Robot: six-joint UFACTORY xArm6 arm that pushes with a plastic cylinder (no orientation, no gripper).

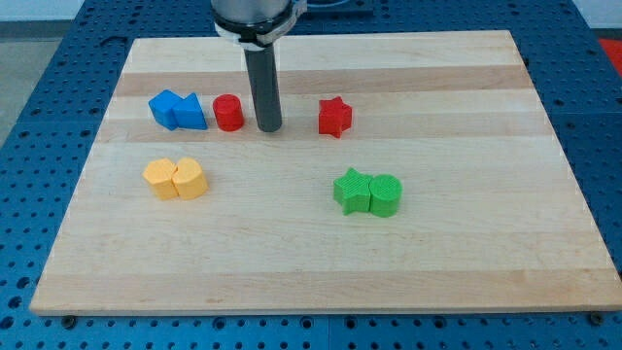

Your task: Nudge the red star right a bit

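Hand: none in view, so cannot tell released, clenched or grasping; only a straight dark rod (262, 83) coming down from the view's top. My tip (269, 128) resting on the desk (466, 243), in the upper row of blocks, between two red ones. Red star (334, 117) to the view's right of my tip, near but clearly apart, with bare wood showing between them. Red cylinder (228, 113) to the view's left of my tip, closer than the star, just beside the rod yet not visibly touching it. Further toward the view's left, two blue blocks pressed together: a blue block (166, 108) of blocky, unclear shape and a blue wedge-like block (191, 113), the latter just beside the red cylinder with a thin gap.

Below that row, toward the view's bottom left, two yellow blocks touching side by side: a yellow block (160, 180) and a yellow rounded block (190, 179), exact shapes hard to make out. Toward the view's bottom right of my tip, a green star (352, 190) touching a green cylinder (386, 194), the cylinder on the view's right. Green pair well apart from the red star, lower in the view and slightly to its right.

Desk of pale wooden planks, lying on a blue perforated base (29, 58) visible around the edges.
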